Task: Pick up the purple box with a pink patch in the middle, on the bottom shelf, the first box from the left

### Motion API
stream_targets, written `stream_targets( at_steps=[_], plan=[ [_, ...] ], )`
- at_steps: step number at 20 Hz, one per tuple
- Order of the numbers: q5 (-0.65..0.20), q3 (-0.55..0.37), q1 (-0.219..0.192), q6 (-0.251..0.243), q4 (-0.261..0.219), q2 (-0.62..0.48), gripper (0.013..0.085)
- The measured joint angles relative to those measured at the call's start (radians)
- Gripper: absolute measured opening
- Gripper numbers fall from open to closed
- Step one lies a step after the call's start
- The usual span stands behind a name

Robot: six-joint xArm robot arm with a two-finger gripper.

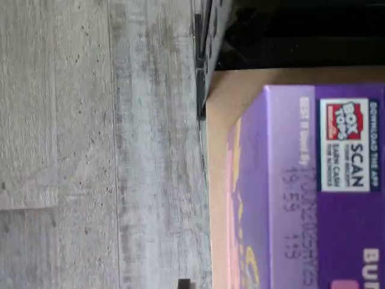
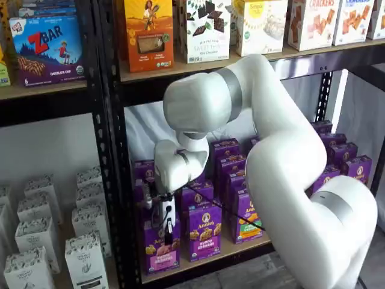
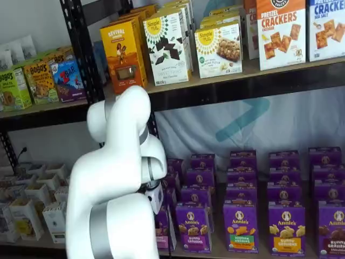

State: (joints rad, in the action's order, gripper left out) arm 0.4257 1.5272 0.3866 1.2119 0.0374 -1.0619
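Observation:
The purple box with the pink label band stands upright at the left end of the bottom shelf, at its front edge. My gripper hangs over the top of this box. One black finger lies down the box's front face, and the other finger is hidden. In the wrist view the box's purple top with a Box Tops mark fills much of the picture, on the tan shelf board. In a shelf view my arm covers most of the box, and the gripper's white body shows above it.
A like purple carton with a purple label stands right beside the box, and one with an orange-green label stands further right. A black perforated upright stands close on the left, with white cartons beyond it. The grey floor lies below the shelf edge.

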Motion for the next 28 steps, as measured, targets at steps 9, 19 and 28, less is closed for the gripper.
stream_targets(
  at_steps=[9,19,28],
  plan=[
    [0.001,0.003,0.000,-0.015,-0.017,-0.004,0.0530],
    [-0.001,-0.003,0.000,-0.014,-0.016,-0.002,0.0450],
    [-0.002,-0.010,-0.001,-0.001,-0.002,0.003,0.0370]
  ],
)
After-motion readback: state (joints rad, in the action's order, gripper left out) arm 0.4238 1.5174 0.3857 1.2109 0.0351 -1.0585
